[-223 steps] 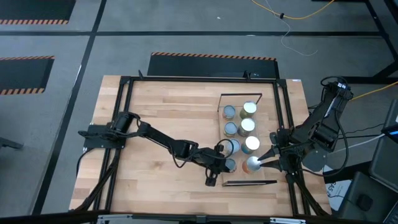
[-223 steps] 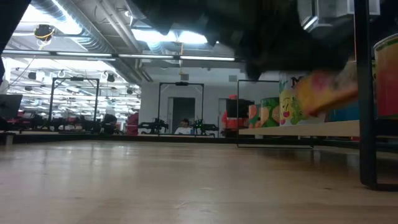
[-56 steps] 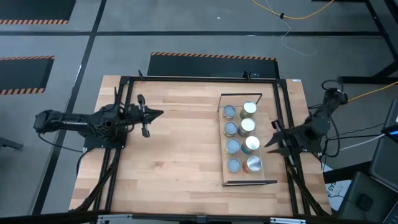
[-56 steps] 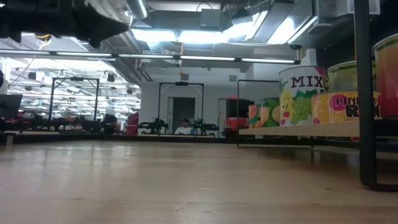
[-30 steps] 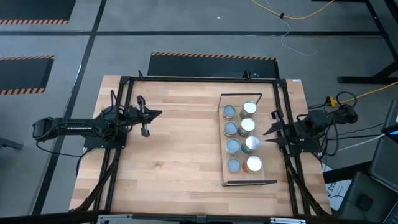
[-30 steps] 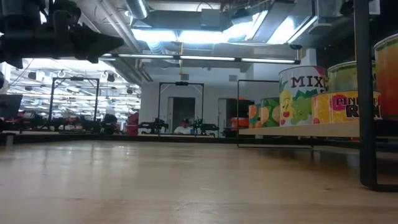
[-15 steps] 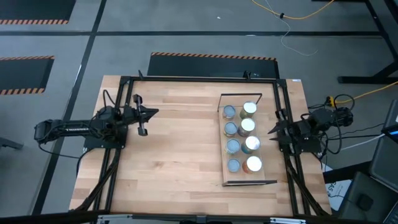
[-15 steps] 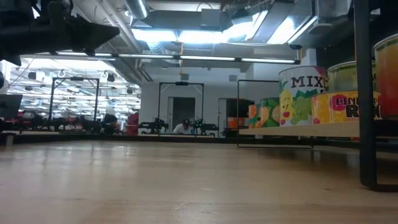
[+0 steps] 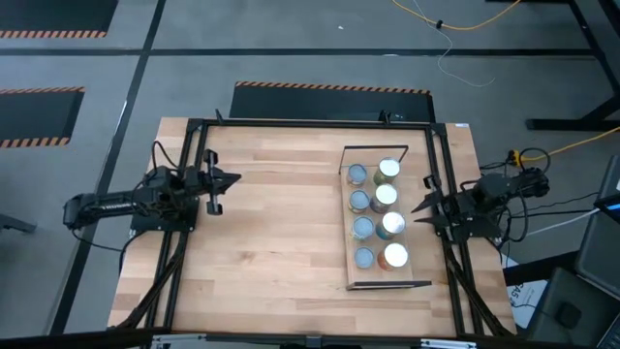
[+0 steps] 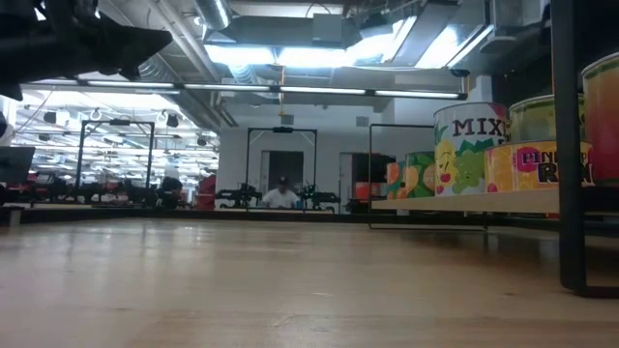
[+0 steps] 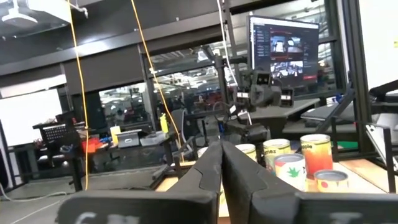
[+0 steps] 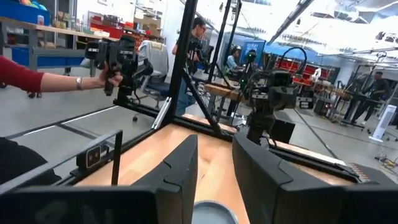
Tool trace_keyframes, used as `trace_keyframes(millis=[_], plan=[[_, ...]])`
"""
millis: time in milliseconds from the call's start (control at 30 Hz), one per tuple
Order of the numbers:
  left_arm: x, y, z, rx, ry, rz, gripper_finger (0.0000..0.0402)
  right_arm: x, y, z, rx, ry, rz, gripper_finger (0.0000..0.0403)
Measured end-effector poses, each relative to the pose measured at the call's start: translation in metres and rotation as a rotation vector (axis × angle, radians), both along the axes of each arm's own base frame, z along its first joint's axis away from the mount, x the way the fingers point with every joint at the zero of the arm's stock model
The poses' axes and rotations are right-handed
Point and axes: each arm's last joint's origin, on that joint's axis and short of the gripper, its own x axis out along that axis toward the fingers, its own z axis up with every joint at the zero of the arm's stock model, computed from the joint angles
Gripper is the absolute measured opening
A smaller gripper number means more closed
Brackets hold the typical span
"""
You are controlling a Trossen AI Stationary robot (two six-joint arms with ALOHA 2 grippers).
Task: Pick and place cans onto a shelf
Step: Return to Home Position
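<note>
Several cans stand upright in two rows on the shelf (image 9: 378,242), a pale board with dark end frames at the table's right. Their tops are pale blue, silvery or white, for example one can (image 9: 359,201) and another can (image 9: 394,256). The low view shows cans (image 10: 471,145) with fruit labels resting on the shelf board (image 10: 464,203). My left gripper (image 9: 237,179) is shut and empty above the table's left part, far from the shelf; it also shows in its wrist view (image 11: 222,152). My right gripper (image 9: 420,199) is open and empty just right of the shelf, pointing at it (image 12: 214,165).
A black metal frame (image 9: 194,145) runs around the tabletop. Bare wood (image 9: 281,233) lies between my left gripper and the shelf. In the right wrist view a person's hand (image 12: 109,78) with a red sleeve holds a device beyond the table.
My left gripper has drawn back toward the table's left edge, staying shut. The shelf has stayed where it was, but one can, tilted before, now stands upright on it.
</note>
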Motion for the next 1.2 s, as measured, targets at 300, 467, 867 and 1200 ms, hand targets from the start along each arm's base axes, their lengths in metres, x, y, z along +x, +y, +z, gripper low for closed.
trace_keyframes(millis=[300,467,867,1200], plan=[[-0.006,-0.002,-0.004,-0.019,0.017,-0.008,0.0001,0.014,0.006,-0.03,0.008,-0.016,0.0,0.0105],[-0.006,-0.002,-0.008,-0.033,0.057,-0.037,0.0007,0.018,0.007,-0.041,0.014,-0.027,0.0,0.0105],[-0.005,-0.003,-0.014,-0.062,0.126,-0.086,0.0009,0.024,0.009,-0.061,0.023,-0.025,0.0,0.0105],[-0.003,-0.003,-0.025,-0.123,0.234,-0.091,0.0005,0.024,0.009,-0.065,0.024,0.021,0.001,0.0105]])
